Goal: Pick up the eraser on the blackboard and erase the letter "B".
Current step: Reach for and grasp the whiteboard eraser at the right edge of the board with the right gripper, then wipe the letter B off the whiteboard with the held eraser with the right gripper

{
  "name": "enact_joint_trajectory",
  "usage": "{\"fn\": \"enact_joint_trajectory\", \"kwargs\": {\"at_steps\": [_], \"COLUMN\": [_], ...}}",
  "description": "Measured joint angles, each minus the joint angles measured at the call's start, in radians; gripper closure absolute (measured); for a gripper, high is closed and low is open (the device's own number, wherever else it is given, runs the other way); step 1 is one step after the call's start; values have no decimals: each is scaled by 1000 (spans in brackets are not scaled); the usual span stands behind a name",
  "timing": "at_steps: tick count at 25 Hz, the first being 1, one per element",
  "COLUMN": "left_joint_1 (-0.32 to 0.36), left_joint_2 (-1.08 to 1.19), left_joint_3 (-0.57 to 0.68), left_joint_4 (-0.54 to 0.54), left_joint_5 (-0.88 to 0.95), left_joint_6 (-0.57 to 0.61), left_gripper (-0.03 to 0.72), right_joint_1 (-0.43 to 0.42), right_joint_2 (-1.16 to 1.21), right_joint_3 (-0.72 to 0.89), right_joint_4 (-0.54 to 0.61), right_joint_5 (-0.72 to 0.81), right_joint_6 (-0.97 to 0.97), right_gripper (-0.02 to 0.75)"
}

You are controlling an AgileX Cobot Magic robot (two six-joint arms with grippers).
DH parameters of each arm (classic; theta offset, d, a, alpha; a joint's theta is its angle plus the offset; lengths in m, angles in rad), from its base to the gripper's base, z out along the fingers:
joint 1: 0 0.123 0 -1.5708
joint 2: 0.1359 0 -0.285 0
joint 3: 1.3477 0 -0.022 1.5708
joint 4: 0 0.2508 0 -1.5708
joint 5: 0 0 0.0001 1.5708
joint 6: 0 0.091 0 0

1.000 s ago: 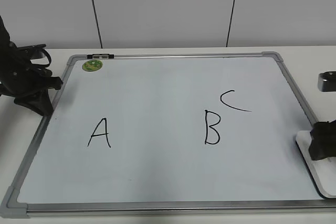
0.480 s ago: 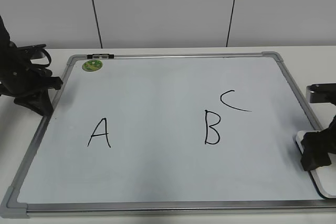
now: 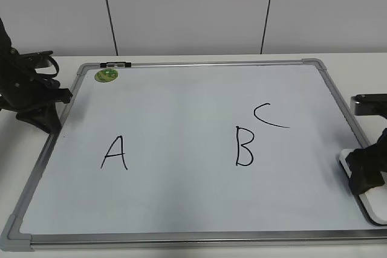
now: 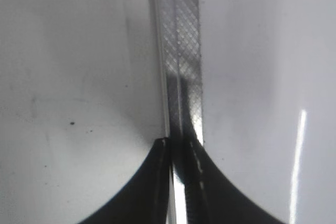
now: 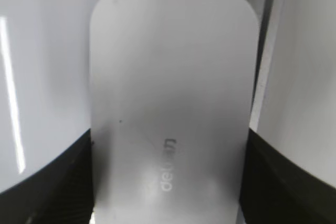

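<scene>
The white eraser [image 3: 376, 208] lies at the right edge of the blackboard [image 3: 181, 107], over its silver frame. My right gripper [image 3: 366, 176] is down on it. In the right wrist view the eraser [image 5: 168, 77] fills the space between the two dark fingers of the right gripper [image 5: 169, 182], which press against both of its long sides. The black letter "B" [image 3: 244, 147] stands right of the board's middle, well left of the eraser. My left gripper [image 3: 45, 116] is shut beside the board's left frame; in its wrist view the left gripper [image 4: 181, 145] rests on the frame rail [image 4: 181, 35].
A black "A" [image 3: 114, 153] is at the lower left of the board and a curved "C" [image 3: 269, 117] is just above right of the B. A round green magnet [image 3: 106, 75] sits at the top left corner. A white wall stands behind the table.
My right gripper has come down and slightly left onto the eraser, covering more of it. The left arm and the letters have not changed.
</scene>
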Motion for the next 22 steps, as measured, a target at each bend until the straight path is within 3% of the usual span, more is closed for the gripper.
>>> {"fn": "enact_joint_trajectory", "kwargs": {"at_steps": [10, 22], "left_joint_1": [0, 0], "left_joint_2": [0, 0], "left_joint_3": [0, 0], "left_joint_4": [0, 0], "left_joint_5": [0, 6], "left_joint_6": [0, 0], "left_gripper": [637, 637], "right_joint_1": [17, 272], "right_joint_2": [0, 93], "right_joint_3": [-263, -439], "right_joint_4": [28, 37], "right_joint_5": [229, 252], "right_joint_6": [-30, -66], "right_gripper": [217, 217]}}
